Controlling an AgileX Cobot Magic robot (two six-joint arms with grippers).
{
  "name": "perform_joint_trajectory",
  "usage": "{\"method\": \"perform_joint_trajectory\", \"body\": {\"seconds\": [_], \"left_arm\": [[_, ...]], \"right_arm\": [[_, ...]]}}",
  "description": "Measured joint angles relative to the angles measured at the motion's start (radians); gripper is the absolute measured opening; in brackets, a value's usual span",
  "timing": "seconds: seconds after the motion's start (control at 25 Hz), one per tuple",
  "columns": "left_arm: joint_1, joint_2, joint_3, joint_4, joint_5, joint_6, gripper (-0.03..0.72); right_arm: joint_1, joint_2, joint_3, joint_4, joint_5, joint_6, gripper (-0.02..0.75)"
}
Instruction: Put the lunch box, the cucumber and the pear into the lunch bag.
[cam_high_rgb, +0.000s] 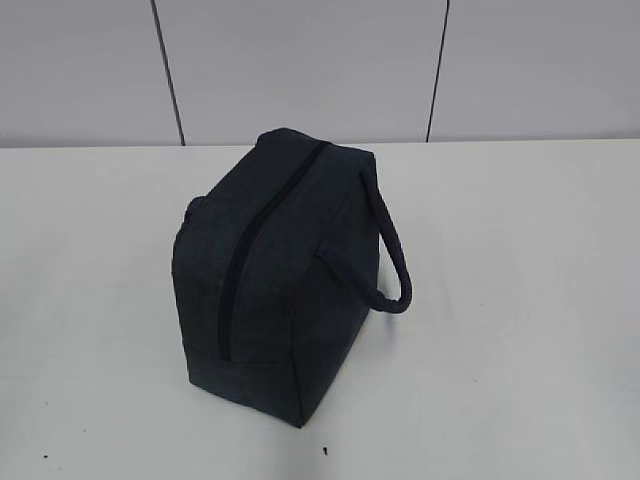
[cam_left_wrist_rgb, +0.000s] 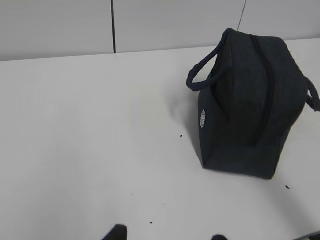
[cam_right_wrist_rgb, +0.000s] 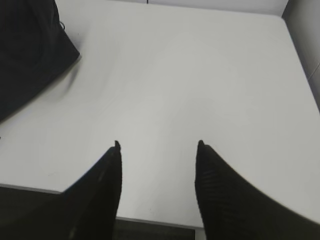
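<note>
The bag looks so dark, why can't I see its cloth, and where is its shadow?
Exterior view: the lunch bag is nearly black against the bright white table, so its fine cloth texture hardly shows. Left wrist view: a soft grey shadow spreads left of the bag. Right wrist view: the right gripper is a dark, featureless silhouette.

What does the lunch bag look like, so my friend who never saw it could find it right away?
Look at the big white table in front of the pale panelled wall. Near its middle stands the lunch bag: a dark navy, boxy fabric bag with a long black zipper along its top, zipped shut. It is the only thing on the table, and a loop handle curls out from its side.
</note>
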Motion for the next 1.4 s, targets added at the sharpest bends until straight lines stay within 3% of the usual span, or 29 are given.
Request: {"method": "perform_joint_trajectory", "body": {"seconds": [0.44, 1.12, 1.28, 1.4], "left_arm": [[0.000, -0.075, 0.089, 0.011, -0.101, 0.000, 0.319], [0.001, -0.075, 0.091, 0.012, -0.101, 0.000, 0.299], [0.062, -0.075, 0.091, 0.011, -0.101, 0.000, 0.290], [0.159, -0.075, 0.091, 0.011, -0.101, 0.000, 0.288]], "right_arm": [[0.000, 0.000, 0.188, 0.000, -0.101, 0.002, 0.376], [0.000, 0.000, 0.194, 0.000, -0.121, 0.002, 0.376], [0.000, 0.000, 0.194, 0.000, -0.123, 0.002, 0.376], [0.000, 0.000, 0.194, 0.000, -0.123, 0.002, 0.376]]}}
